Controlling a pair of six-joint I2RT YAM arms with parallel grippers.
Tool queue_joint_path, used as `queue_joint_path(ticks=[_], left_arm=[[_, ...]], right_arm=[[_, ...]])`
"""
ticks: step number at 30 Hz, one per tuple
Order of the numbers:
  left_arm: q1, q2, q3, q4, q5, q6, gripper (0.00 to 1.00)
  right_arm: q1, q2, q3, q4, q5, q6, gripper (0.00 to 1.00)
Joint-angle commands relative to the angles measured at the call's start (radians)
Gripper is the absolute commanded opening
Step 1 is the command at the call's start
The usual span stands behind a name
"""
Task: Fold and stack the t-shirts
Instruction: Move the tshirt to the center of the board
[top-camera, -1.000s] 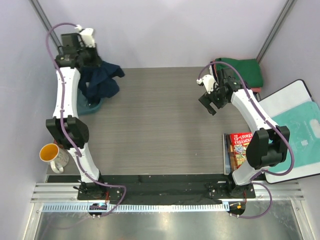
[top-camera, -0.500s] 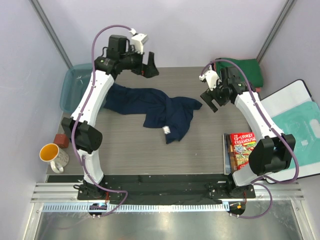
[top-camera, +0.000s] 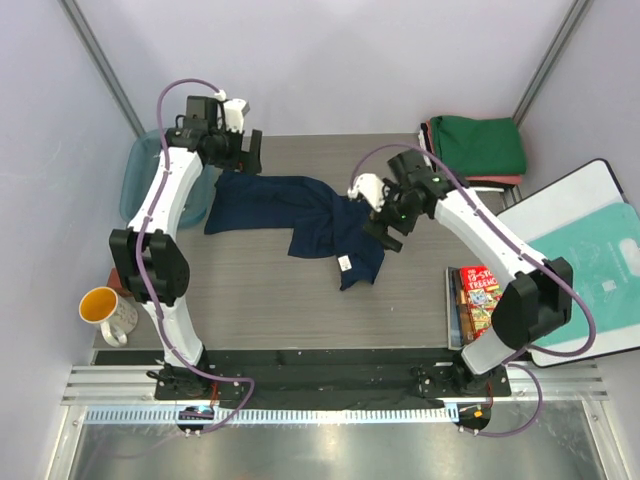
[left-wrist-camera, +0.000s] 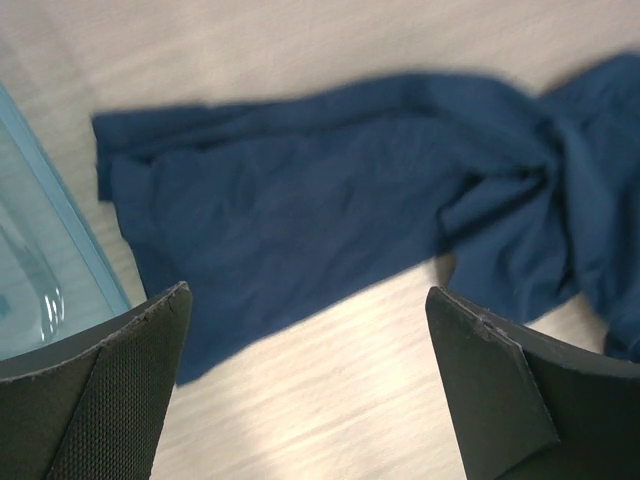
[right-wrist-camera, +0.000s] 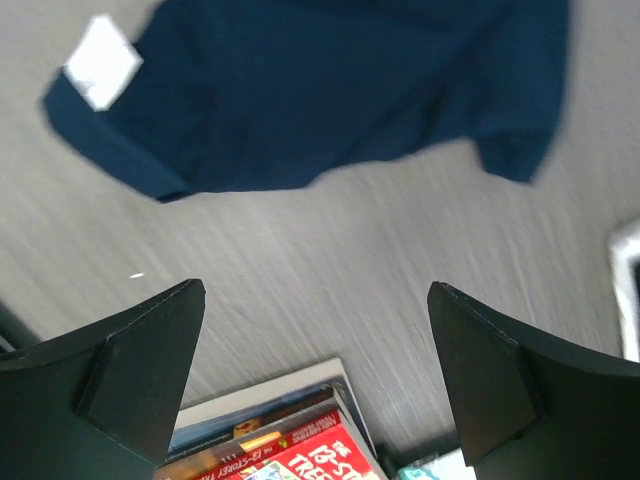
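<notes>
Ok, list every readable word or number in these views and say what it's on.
"TREEH": white letters on the red book cover, cut off at the picture's edge.
Same cover from above: too small to read.
White tag on the navy t-shirt: blurred, nothing readable.
Teal-printed bag: no legible text.

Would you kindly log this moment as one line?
navy shirt: spread crumpled, unfolded | left tool: open, by its left end | right tool: open, over its right end | green shirt: folded, far right
</notes>
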Motion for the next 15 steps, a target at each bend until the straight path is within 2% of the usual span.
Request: queue_joint_path(ticks=[1, 5, 12, 15], left_arm=[[-0.002, -0.008, -0.031, -0.091, 0.028, 0.129, 1.00], [-0.004, 0.029, -0.092, -0.117, 0.033, 0.215, 1.00], [-0.004, 0.030, -0.219, -0.034, -0.043, 0.249, 1.00], [-0.002, 0.030, -0.222, -0.037, -0.041, 0.250, 1.00]], right_arm=[[0.084, 0.045, -0.013, -0.081, -0.044, -0.081, 0.99], [0.168, 0.097, -0.026, -0.082, -0.021, -0.107, 0.98], [0.173, 0.222, -0.022, -0.028, 0.022, -0.118, 0.92], [0.173, 0.257, -0.062, 0.038, 0.068, -0.115, 0.82]])
